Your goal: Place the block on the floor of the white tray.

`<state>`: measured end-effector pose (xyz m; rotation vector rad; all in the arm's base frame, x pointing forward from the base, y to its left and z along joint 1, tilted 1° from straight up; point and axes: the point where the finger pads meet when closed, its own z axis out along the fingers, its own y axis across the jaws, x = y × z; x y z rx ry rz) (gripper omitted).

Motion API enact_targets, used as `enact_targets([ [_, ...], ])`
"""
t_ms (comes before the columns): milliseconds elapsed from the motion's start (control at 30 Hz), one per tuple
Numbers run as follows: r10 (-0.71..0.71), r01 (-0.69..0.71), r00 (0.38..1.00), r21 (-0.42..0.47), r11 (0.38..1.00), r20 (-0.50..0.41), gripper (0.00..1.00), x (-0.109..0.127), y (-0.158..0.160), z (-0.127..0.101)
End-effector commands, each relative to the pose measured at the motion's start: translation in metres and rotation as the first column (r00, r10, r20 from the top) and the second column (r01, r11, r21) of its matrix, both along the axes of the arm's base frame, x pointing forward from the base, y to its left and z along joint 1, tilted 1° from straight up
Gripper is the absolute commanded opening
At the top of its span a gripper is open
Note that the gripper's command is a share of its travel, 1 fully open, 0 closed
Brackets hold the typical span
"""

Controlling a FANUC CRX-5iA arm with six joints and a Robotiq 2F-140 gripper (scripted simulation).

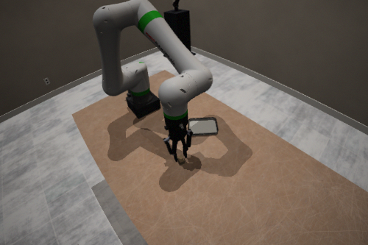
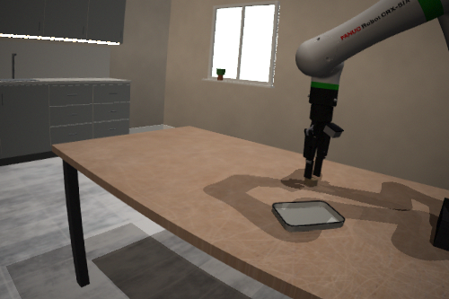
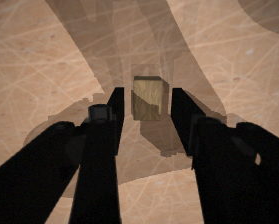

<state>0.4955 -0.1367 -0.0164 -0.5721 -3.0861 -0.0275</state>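
A small wooden block (image 3: 148, 98) lies on the wooden table, and in the wrist view it sits between my two black fingers with a narrow gap on each side. It also shows in the top view (image 1: 182, 160) right at the fingertips. My gripper (image 1: 179, 156) points straight down, low over the table, partly closed around the block but not touching it. It also shows in the exterior view (image 2: 312, 174) and in the wrist view (image 3: 148, 91). The white tray (image 1: 202, 126) lies flat and empty on the table a short way from the gripper, and it also shows in the exterior view (image 2: 308, 215).
The arm's black base (image 1: 143, 104) stands on the table behind the gripper. A black pedestal with a small dark arm (image 1: 177, 23) stands on the floor by the far wall. The table's long edge (image 2: 180, 231) runs close in front of the tray.
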Motion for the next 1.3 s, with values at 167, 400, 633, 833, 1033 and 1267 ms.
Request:
enact_targets([
  [167, 0.000, 0.000, 1.000, -0.001, 1.000, 0.002, 0.35, 0.001, 0.000, 0.001],
  [400, 0.000, 0.000, 1.000, -0.001, 1.000, 0.002, 0.35, 0.001, 0.000, -0.006],
  [633, 0.000, 0.000, 1.000, -0.001, 1.000, 0.002, 0.35, 0.001, 0.000, -0.014],
  [833, 0.000, 0.000, 1.000, -0.001, 1.000, 0.002, 0.35, 0.001, 0.000, -0.022],
  [1033, 0.000, 0.000, 1.000, -0.001, 1.000, 0.002, 0.35, 0.001, 0.000, -0.023],
  [1267, 0.000, 0.000, 1.000, -0.001, 1.000, 0.002, 0.35, 0.001, 0.000, -0.023],
])
